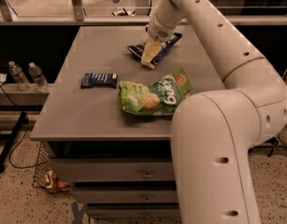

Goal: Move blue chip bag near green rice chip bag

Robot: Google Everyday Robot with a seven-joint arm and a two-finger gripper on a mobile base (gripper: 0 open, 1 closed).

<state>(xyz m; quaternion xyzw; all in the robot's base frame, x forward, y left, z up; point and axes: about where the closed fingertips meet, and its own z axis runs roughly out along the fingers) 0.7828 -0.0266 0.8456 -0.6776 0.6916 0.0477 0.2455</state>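
The blue chip bag (168, 42) lies dark and wrinkly on the grey table (82, 118), toward its far side. My gripper (149, 55) is down on the bag's near-left part and covers its middle. The green rice chip bag (154, 96) lies flat on the table's near right part, a short gap in front of the blue bag. My white arm comes in from the right foreground and arches over the table's right side.
A small flat blue packet with white stripes (99, 80) lies left of the green bag. Two water bottles (28, 76) stand on a low shelf to the left. Drawers (143, 174) sit below the tabletop. A railing runs behind the table.
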